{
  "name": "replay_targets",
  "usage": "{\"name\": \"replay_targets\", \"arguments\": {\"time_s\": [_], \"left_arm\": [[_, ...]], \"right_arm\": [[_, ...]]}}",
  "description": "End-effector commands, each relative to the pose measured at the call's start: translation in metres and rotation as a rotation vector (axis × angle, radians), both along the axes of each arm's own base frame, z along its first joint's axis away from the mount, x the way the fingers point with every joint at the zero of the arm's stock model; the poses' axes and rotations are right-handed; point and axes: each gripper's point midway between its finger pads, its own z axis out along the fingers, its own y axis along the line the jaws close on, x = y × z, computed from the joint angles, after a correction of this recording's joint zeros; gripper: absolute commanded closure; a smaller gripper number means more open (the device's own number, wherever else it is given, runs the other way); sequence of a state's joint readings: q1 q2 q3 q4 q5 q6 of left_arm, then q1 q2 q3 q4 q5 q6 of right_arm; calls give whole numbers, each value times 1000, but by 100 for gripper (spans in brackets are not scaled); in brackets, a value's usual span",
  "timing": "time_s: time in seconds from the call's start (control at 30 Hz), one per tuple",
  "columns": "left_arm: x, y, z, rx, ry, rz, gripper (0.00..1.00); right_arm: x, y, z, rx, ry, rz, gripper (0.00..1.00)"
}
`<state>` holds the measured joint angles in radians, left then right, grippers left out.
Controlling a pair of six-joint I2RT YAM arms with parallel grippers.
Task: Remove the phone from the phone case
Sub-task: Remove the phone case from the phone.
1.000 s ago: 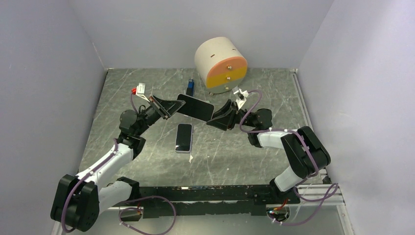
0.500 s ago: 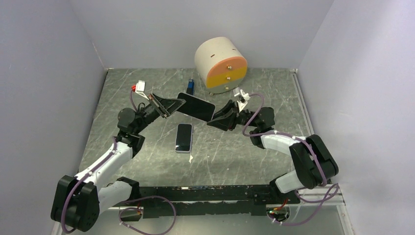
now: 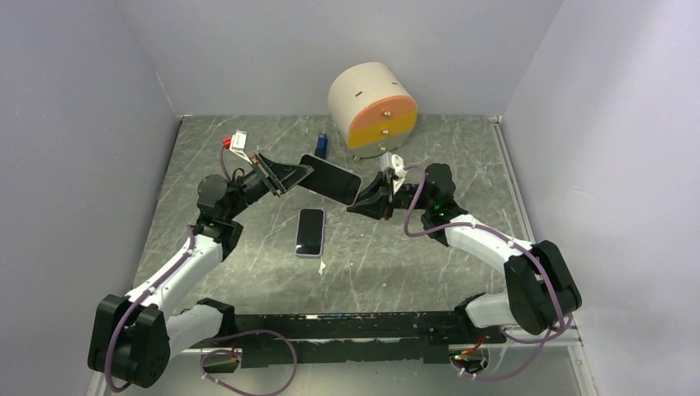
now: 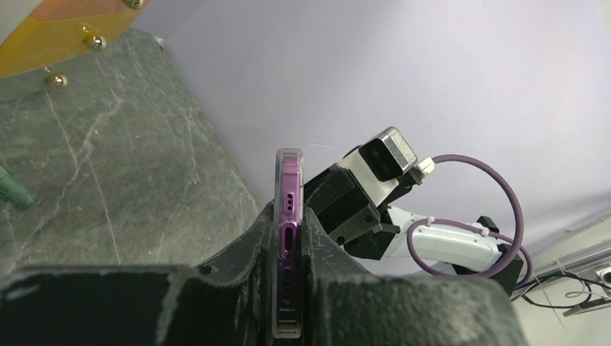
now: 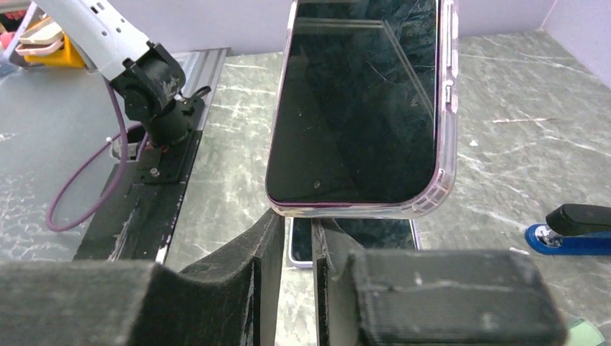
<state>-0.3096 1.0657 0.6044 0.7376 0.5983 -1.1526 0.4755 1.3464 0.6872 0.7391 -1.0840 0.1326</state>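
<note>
You've got the left gripper (image 3: 302, 174) clamped on the phone (image 5: 353, 108) in its clear case (image 5: 447, 130), held aloft. The right gripper (image 5: 297, 241) has its fingers nearly together at the far edge; can't tell if pinching. Yank crooked and it slips onto the second phone (image 3: 311, 232).

Overhead view looks down from behind; both wrist views face the cased phone (image 3: 330, 179) close-up, seemingly from opposite ends.
</note>
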Motion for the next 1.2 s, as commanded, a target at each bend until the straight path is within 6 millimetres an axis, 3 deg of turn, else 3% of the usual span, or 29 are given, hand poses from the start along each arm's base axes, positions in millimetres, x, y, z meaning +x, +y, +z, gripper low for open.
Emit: {"name": "replay_targets", "arguments": {"time_s": [0.0,0.23,0.33,0.5,0.67,0.93,1.17], "left_arm": [[-37,-18,16,30,-76,-213,98],[-40,-16,15,116,-104,-235,97],[-31,-3,9,197,-86,-190,98],[-26,14,14,334,-117,-169,97],[-30,19,18,472,-193,-183,97],[-41,15,22,534,-319,-305,97],[-47,20,24,604,-395,-321,97]], "right_arm": [[18,5,36,56,-188,-61,100],[22,2,26,37,-172,-107,99],[21,-2,16,6,-174,-128,88],[18,-9,1,-33,-189,-151,68],[9,-9,5,-29,-258,-105,50],[-3,7,19,-31,-300,-9,36],[-15,29,15,-100,-363,99,31]]}}
